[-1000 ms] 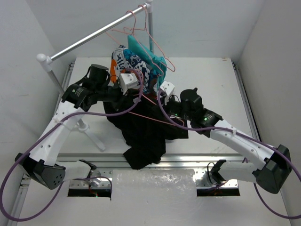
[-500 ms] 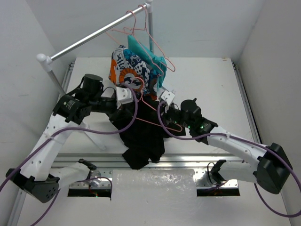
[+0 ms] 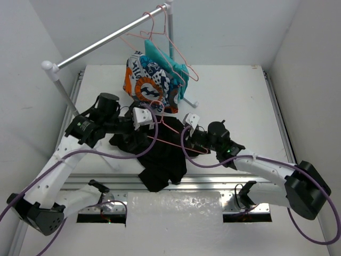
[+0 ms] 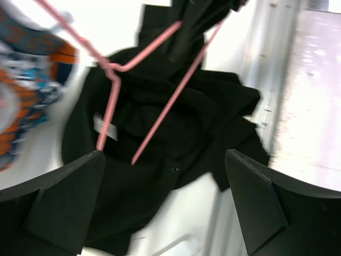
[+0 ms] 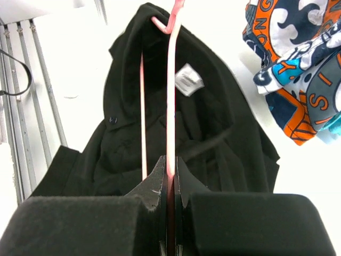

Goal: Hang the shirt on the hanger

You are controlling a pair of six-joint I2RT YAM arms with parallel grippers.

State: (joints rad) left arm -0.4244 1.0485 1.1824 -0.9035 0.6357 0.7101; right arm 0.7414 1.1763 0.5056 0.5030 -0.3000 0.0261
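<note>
The black shirt (image 3: 160,154) lies crumpled on the white table, its white neck label (image 5: 187,80) facing up. A pink wire hanger (image 3: 173,136) rests across it with its hook toward the collar. My right gripper (image 5: 170,162) is shut on one wire of the hanger (image 5: 170,96), low over the shirt (image 5: 213,138). My left gripper (image 4: 165,197) hangs wide open well above the shirt (image 4: 176,128), nothing between its fingers (image 4: 64,197). The hanger (image 4: 160,104) crosses the cloth in front of it. From above, the left gripper (image 3: 139,130) is at the shirt's left side and the right gripper (image 3: 189,130) at its right.
An orange-blue-white patterned garment (image 3: 149,80) and a teal garment (image 3: 168,61) hang behind the shirt from a metal rail (image 3: 101,42) that also carries spare pink hangers (image 3: 160,32). The rack's white foot (image 3: 109,157) stands at the left. A metal rail (image 3: 240,176) runs along the table's near edge.
My left gripper came down, opened and let go of the shirt, which now lies lower on the table. The right gripper sank with the hanger still in it.
</note>
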